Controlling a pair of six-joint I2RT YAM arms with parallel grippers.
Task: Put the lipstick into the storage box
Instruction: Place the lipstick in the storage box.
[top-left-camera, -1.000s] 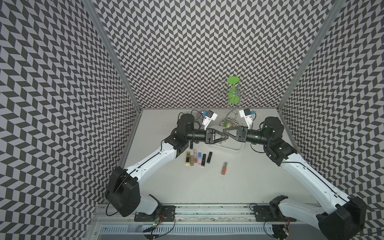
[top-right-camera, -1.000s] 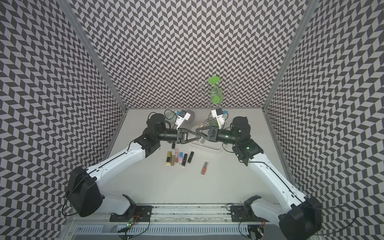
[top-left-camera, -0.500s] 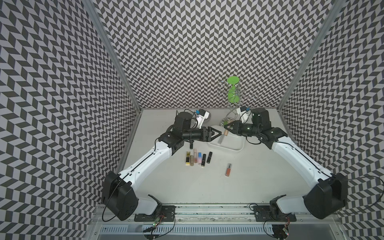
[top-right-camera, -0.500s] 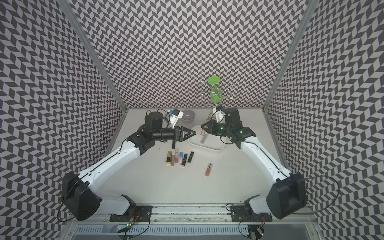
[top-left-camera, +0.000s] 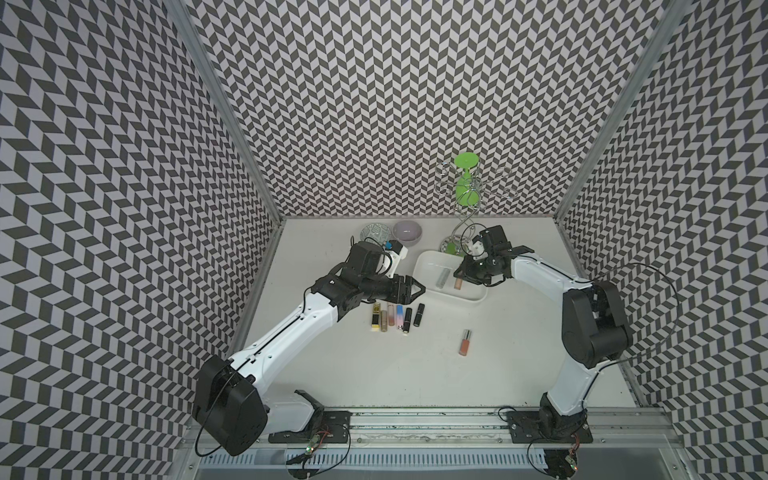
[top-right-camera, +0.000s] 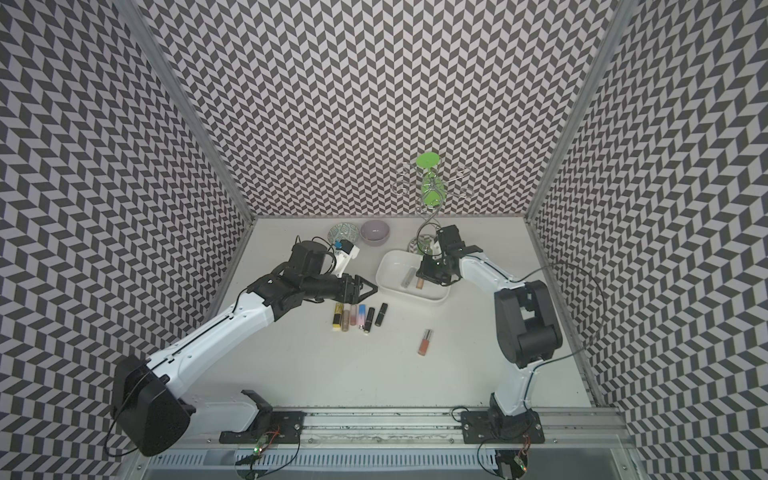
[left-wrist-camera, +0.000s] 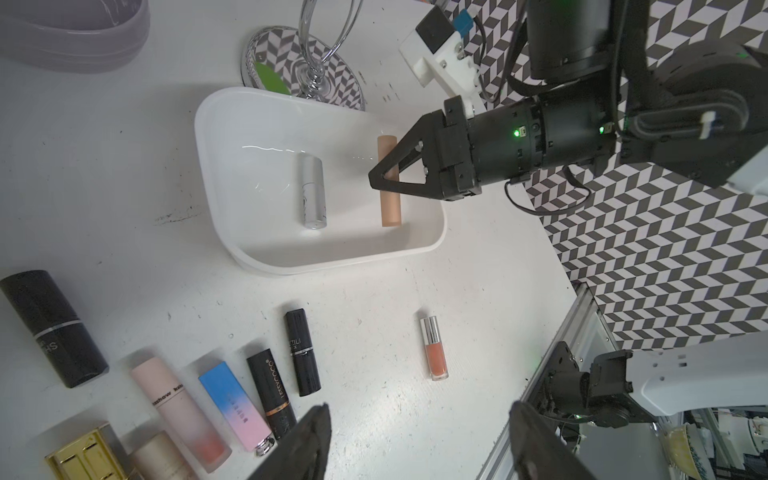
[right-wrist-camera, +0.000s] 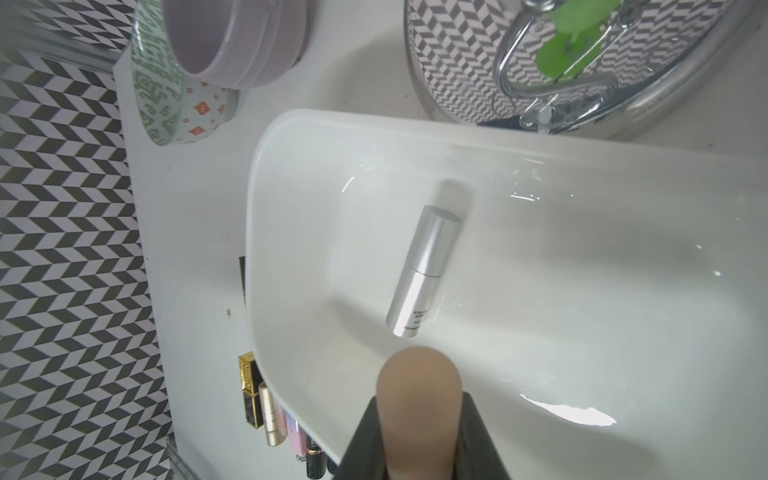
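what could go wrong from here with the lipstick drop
The right gripper holds the tan lipstick near the box wall; released there, it might bounce out or strike the silver lipstick. The open left gripper hangs close to the box and the lipstick row; a swing could knock them.

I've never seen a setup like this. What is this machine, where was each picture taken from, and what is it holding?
This is a robot with two arms, each ending in a two-fingered gripper. Both top views look down on the table; the other two come from cameras on the wrists. The right gripper is shut on a beige lipstick over the storage box, where a silver lipstick lies. The left gripper is open. On the table lie a row of lipsticks and a separate orange lip gloss; a patterned bowl, a lilac bowl and a chrome stand are at the back.
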